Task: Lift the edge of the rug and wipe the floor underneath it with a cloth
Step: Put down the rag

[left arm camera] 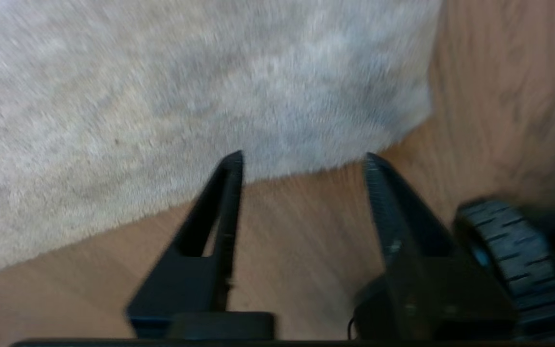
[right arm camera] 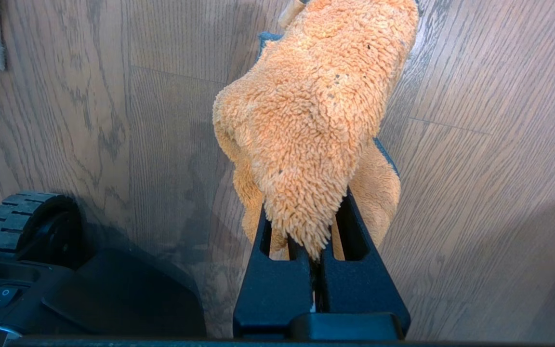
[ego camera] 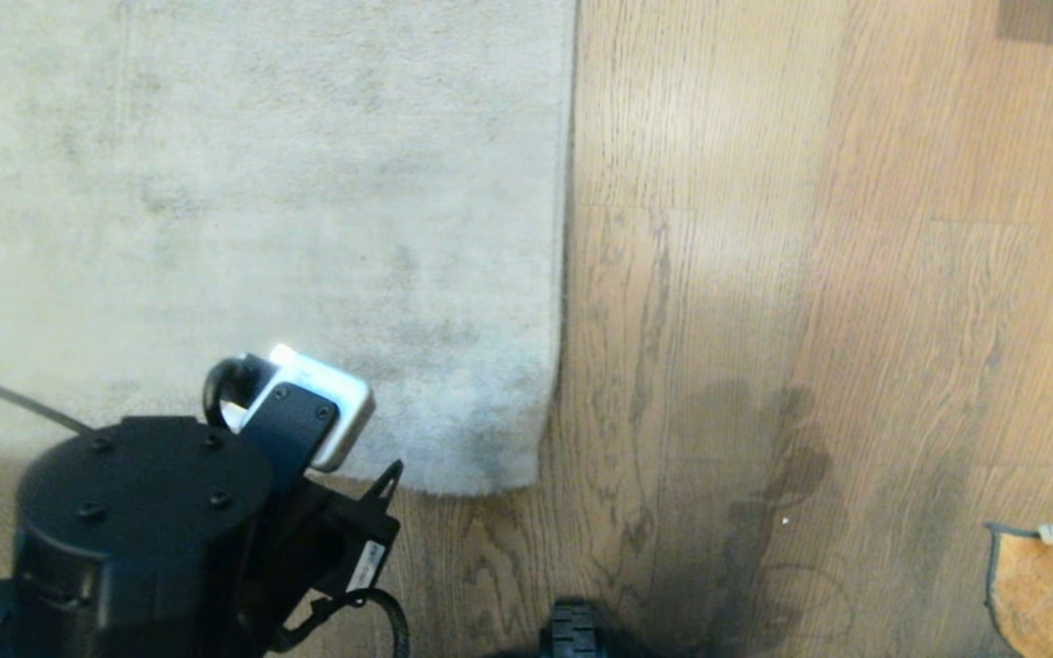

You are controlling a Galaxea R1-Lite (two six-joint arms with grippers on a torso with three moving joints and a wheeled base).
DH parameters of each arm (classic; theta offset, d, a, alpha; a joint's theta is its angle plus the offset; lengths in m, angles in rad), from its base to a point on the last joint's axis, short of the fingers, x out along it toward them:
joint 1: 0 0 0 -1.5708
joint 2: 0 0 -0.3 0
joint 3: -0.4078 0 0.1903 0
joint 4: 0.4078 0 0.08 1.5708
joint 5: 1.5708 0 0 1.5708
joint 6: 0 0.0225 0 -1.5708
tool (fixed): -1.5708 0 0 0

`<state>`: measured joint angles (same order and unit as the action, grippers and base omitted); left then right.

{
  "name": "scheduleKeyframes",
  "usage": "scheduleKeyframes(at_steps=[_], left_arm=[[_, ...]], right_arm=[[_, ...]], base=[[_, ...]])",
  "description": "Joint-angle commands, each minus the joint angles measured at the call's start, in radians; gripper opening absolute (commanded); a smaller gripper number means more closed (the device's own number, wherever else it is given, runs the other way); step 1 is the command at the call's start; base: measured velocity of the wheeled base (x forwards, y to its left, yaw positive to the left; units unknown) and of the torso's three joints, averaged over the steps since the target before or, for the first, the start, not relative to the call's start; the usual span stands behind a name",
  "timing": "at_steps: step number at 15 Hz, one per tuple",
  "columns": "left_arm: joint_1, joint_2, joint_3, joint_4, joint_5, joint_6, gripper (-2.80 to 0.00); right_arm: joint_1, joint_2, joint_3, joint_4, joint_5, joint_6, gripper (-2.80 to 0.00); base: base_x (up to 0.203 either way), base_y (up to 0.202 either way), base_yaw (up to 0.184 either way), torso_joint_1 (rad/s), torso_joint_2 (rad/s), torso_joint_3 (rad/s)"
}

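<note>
The pale grey rug [ego camera: 261, 201] lies flat on the wood floor [ego camera: 764, 274]; its straight rug edge [ego camera: 567, 274] runs down to a corner [ego camera: 526, 471]. My left arm [ego camera: 143, 521] is well above the floor, just left of that corner. In the left wrist view my left gripper [left arm camera: 302, 156] is open, its tips level with the rug's near border [left arm camera: 301, 168], bare floor [left arm camera: 297, 241] between the fingers [left arm camera: 231, 202]. My right gripper [right arm camera: 306, 212] is shut on the orange fuzzy cloth [right arm camera: 316, 106], which drapes over its tips above the floor. The head view shows the cloth [ego camera: 1052, 594] at the bottom right.
One of the robot's black treaded wheels [ego camera: 572, 631] sits on the floor near the rug corner and shows in both wrist views [left arm camera: 508, 250] [right arm camera: 22, 217]. A dark shadow [ego camera: 764, 512] lies on the planks between rug and cloth.
</note>
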<state>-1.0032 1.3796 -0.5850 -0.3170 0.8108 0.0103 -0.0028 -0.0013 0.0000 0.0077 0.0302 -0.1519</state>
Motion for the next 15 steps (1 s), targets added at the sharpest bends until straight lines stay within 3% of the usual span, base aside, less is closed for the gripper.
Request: scheduleKeyframes(at_steps=[1, 4, 7, 10, 13, 15], left_arm=[[0.017, 0.063, 0.019, -0.002, 0.006, -0.001, -2.80], [0.017, 0.134, 0.054, -0.003, 0.004, -0.013, -2.80], [0.013, 0.225, 0.051, -0.004, -0.007, -0.065, -2.80], [0.024, 0.325, 0.057, -0.064, -0.014, -0.084, -2.80], [0.060, 0.478, 0.065, -0.237, -0.013, -0.090, -2.80], [0.089, 0.616, 0.065, -0.462, -0.012, -0.088, -2.80]], right_arm=[[0.001, 0.001, 0.000, 0.000, 0.000, -0.001, -2.80], [0.000, 0.001, 0.000, 0.000, 0.000, -0.001, -2.80], [0.000, 0.001, 0.000, 0.000, 0.000, -0.001, -2.80], [0.000, 0.001, 0.000, 0.000, 0.000, -0.001, -2.80], [0.000, 0.001, 0.000, 0.000, 0.000, -0.001, -2.80], [0.000, 0.001, 0.000, 0.000, 0.000, -0.001, -2.80]], base=[[0.000, 0.000, 0.000, 0.000, 0.00, 0.000], [0.000, 0.000, 0.000, 0.000, 0.00, 0.000], [0.000, 0.000, 0.000, 0.000, 0.00, 0.000], [0.000, 0.000, 0.000, 0.000, 0.00, 0.000], [0.000, 0.000, 0.000, 0.000, 0.00, 0.000], [0.000, 0.000, 0.000, 0.000, 0.00, 0.000]])
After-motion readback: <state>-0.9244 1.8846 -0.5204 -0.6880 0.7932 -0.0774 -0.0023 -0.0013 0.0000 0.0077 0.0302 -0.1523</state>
